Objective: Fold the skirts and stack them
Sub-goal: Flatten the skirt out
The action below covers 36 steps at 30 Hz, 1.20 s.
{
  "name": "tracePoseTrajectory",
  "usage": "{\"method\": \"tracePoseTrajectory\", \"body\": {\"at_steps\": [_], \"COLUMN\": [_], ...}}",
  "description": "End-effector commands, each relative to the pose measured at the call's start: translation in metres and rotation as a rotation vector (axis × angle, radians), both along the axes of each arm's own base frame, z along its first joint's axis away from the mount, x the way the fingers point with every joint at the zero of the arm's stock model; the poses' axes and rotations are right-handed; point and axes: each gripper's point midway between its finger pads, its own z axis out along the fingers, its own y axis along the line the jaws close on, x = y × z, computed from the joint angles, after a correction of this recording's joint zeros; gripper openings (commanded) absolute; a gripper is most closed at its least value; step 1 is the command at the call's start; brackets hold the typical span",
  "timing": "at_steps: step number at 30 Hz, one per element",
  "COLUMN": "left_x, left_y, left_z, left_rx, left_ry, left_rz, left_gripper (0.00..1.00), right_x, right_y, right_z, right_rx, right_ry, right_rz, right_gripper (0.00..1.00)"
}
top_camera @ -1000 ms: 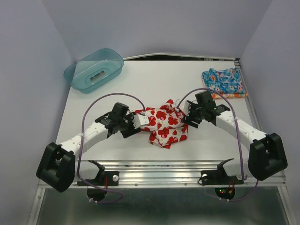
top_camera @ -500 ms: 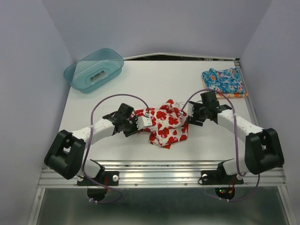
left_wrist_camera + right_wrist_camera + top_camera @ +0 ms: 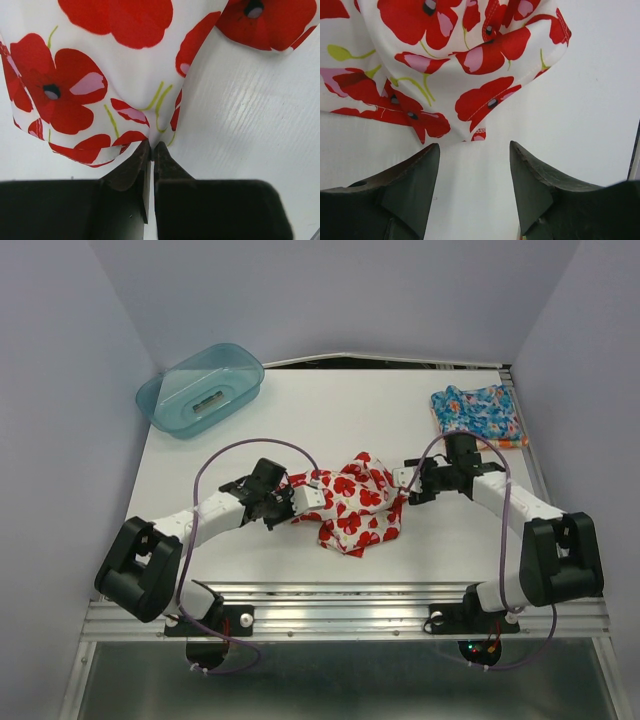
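So this is the grab-the-corners stage on the third piece. The poppy skirt (image 3: 350,502) is lying crumpled in the middle of the tabletop (image 3: 330,420), slightly toward the near edge. The blue skirt (image 3: 478,412) sits folded at the far right on top of the orange skirt (image 3: 500,444), only a thin orange edge of which shows. The teal tub (image 3: 200,388) is off at the far left, not involved.

The left tool (image 3: 151,150) is clenched on the left edge of the poppy skirt. In the wrist view its fingers are pressed together with a bit of hem pinched at the very tips. It's a thin bite, so I'd guess it could slip if pulled hard.

The right tool (image 3: 474,150) is spread wide and holding nothing. It's low over the tabletop with the right edge of the cloth just ahead of its fingertips (image 3: 432,152), not between them yet.

My read is that two are done and this one isn't folded at all. Next the right tool needs to slide forward so the hem sits between the fingers, then close on it. After that both arms would have to lift and pull apart to spread the cloth flat before folding it. Then it goes over to the far-right pile.
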Motion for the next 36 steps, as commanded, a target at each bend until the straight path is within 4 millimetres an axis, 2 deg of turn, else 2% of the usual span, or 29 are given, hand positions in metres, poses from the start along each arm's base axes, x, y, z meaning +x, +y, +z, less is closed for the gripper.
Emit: {"method": "tracePoseTrajectory", "body": {"at_steps": [1,9,14,17,20,21,23,24,25,26,27,29,36], "left_x": [0.009,0.008,0.007,0.005,0.003,0.003,0.003,0.002,0.002,0.001,0.001,0.004,0.008], "left_y": [-0.008,-0.006,-0.006,-0.006,-0.004,-0.005,-0.004,-0.004,-0.003,-0.003,-0.003,-0.003,0.001], "left_z": [0.014,0.013,0.013,0.012,0.01,0.011,0.011,0.011,0.012,0.013,0.013,0.018,0.028], "left_rx": [-0.017,-0.015,-0.021,-0.021,-0.018,-0.02,-0.02,-0.02,-0.021,-0.022,-0.022,-0.03,-0.039], "left_ry": [-0.03,-0.026,-0.022,-0.018,-0.011,-0.012,-0.012,-0.012,-0.011,-0.012,-0.01,-0.017,-0.027], "left_rz": [-0.011,-0.004,0.002,0.006,0.01,0.012,0.015,0.015,0.018,0.018,0.019,0.031,0.05], "left_gripper": [0.02,0.02,0.02,0.02,0.02,0.01,0.0,0.0,0.0,0.0,0.0,0.0,0.0], "right_x": [0.001,0.002,0.01,0.007,0.004,0.003,0.004,0.004,0.005,0.004,0.004,0.008,0.011], "right_y": [0.016,0.017,0.021,0.024,0.03,0.033,0.033,0.032,0.031,0.03,0.03,0.027,0.013], "right_z": [0.0,-0.021,-0.03,-0.035,-0.038,-0.038,-0.036,-0.035,-0.031,-0.03,-0.027,-0.014,0.007], "right_rx": [0.035,0.004,-0.005,-0.009,-0.012,-0.011,-0.012,-0.012,-0.018,-0.02,-0.02,-0.021,-0.07], "right_ry": [-0.065,-0.062,-0.078,-0.082,-0.083,-0.081,-0.083,-0.083,-0.089,-0.085,-0.089,-0.113,-0.159], "right_rz": [0.121,0.156,0.164,0.185,0.205,0.211,0.205,0.202,0.197,0.19,0.183,0.153,0.137], "right_gripper": [0.63,0.63,0.59,0.55,0.46,0.4,0.35,0.25,0.1,0.09,0.01,0.01,0.01]}}
